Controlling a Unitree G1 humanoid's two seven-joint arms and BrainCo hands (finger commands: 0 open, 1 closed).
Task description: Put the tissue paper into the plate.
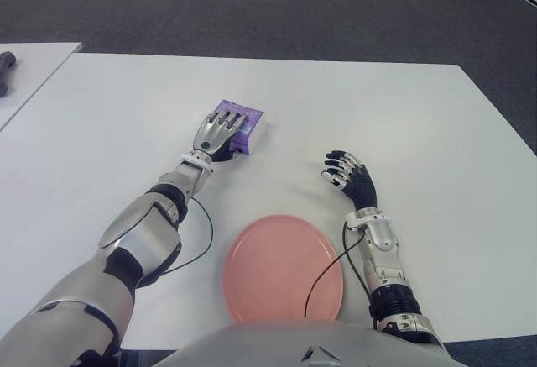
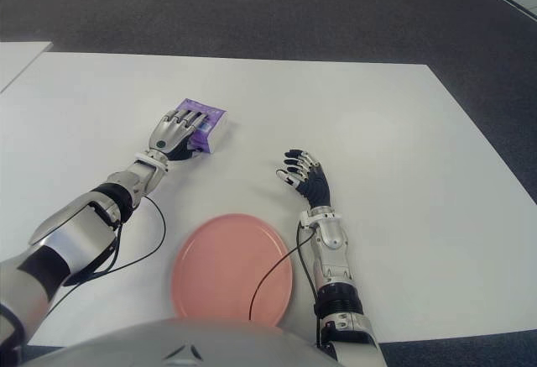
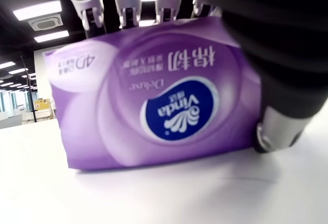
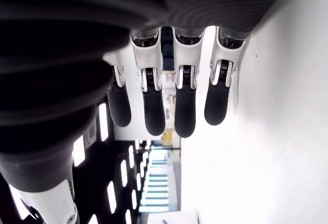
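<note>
My left robot hand [image 1: 220,132] lay over the purple tissue paper pack [image 1: 243,125], fingers draped across its top and thumb at its side, closed on it while it sat on the table [image 1: 436,132] toward the far edge. The grasp step was in hand. The pink plate [image 1: 284,268] sat at the near edge. My right robot hand [image 1: 348,178] showed beside the plate, fingers relaxed, holding nothing. Next, I judged, came lifting and carrying the pack back toward the plate.

A purple plastic-wrapped tissue pack [image 1: 243,125] is set mid-table on the white rectangular table [image 1: 403,115]; a round pink plate [image 1: 283,268] is placed at the table's near edge.
</note>
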